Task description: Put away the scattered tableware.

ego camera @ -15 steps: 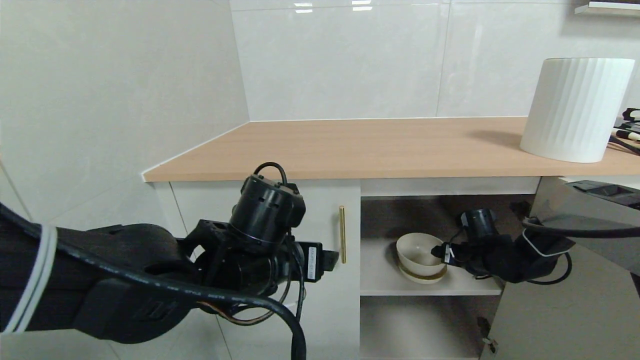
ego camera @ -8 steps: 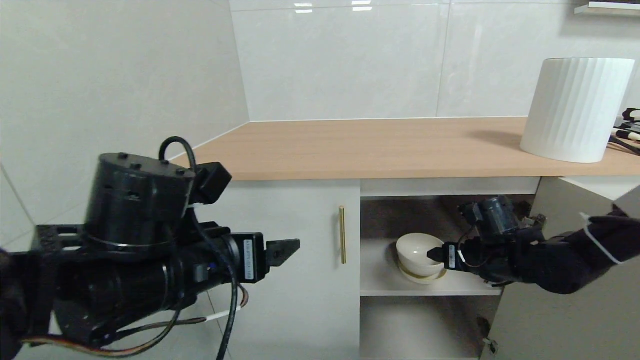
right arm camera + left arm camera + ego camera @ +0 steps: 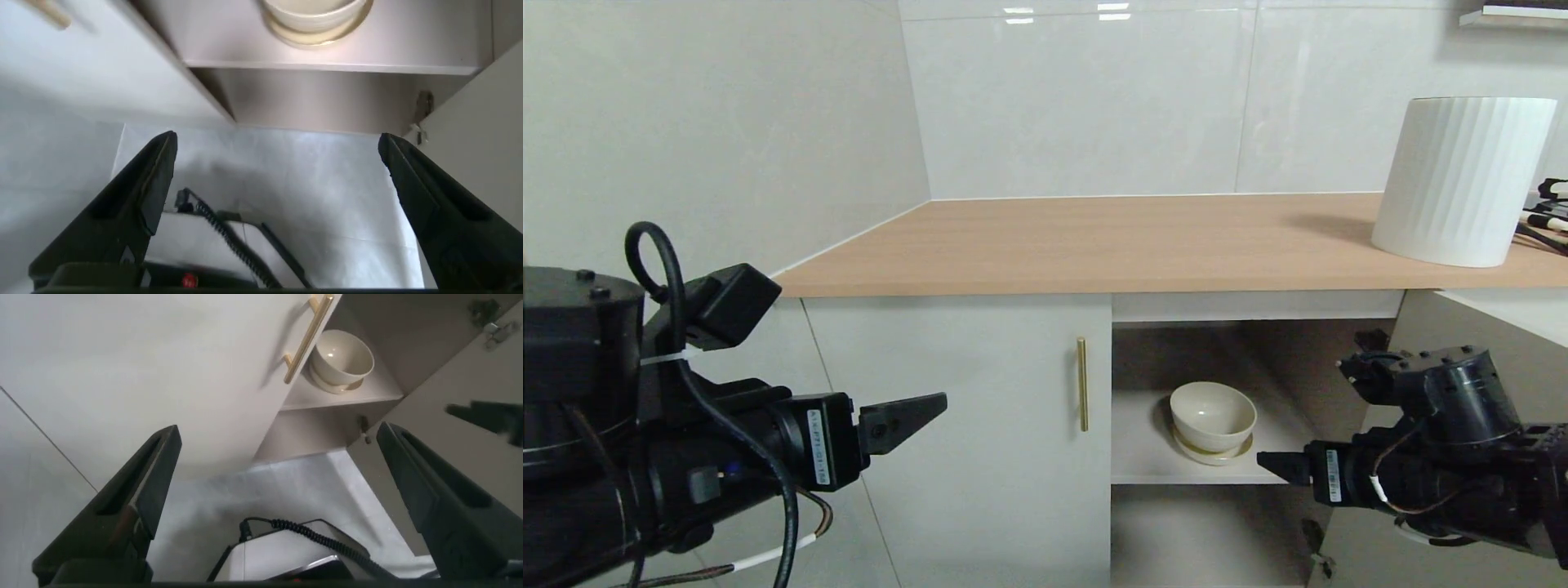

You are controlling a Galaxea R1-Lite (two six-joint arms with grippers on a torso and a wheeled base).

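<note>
Where the cupboard's right door (image 3: 1360, 549) stands swung open, the cream bowl (image 3: 1213, 415) sits upright on a small plate (image 3: 1213, 456), and both rest on the upper shelf (image 3: 1143, 461) inside, below the wooden tabletop (image 3: 1094, 245). The bowl lies toward the left of the opening, near the closed left door (image 3: 980, 425) and its upright brass handle (image 3: 1082, 384). The left claw (image 3: 905, 418) hangs in front of that closed door, well to the left of the handle and touching nothing; in the left wrist view its two fingers (image 3: 151, 486) are spread wide apart with nothing between them. The right claw (image 3: 1278, 467) hangs before the open compartment, lower than the bowl and to its right, clear of bowl and plate; the right wrist view shows its fingers (image 3: 147, 188) likewise wide apart and holding nothing. A tall white ribbed container (image 3: 1462, 180) stands upright at the right end of the tabletop, well apart from the cupboard's contents.
</note>
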